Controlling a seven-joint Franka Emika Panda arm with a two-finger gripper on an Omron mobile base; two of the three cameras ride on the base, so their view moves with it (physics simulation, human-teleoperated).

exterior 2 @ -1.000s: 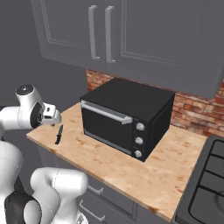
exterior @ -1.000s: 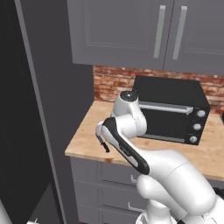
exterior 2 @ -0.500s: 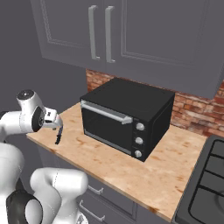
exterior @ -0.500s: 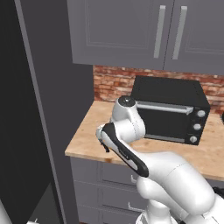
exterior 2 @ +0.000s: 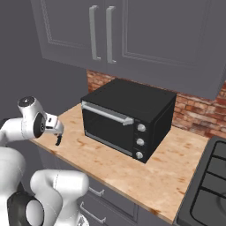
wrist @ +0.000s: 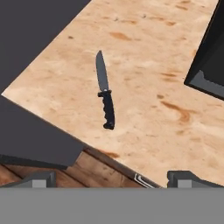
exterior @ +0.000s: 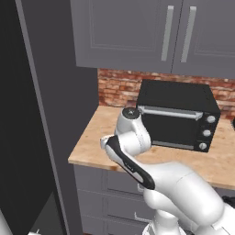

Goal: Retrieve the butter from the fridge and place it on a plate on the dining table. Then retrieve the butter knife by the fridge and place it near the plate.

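Note:
The butter knife (wrist: 105, 94) lies flat on the wooden counter (wrist: 148, 65) near its front edge, grey blade pointing away and black handle toward me. My gripper (wrist: 113, 178) hovers above and short of it, jaws wide open with nothing between them. In the right base view my white hand (exterior 2: 49, 126) hangs over the counter's left end. The fridge (exterior: 18, 119) stands tall and dark just left of the counter. The butter, the plate and the dining table are out of view.
A black microwave (exterior 2: 128, 117) sits on the counter to the right of the knife, against a brick wall. Grey upper cabinets (exterior: 137, 32) hang above and grey drawers (exterior: 105, 183) sit below. A stove top (exterior 2: 207, 185) lies at the far right.
My hand has dropped lower and closer to the counter's left end, over the spot where the knife lies. The jaws have stayed open. The knife has not moved.

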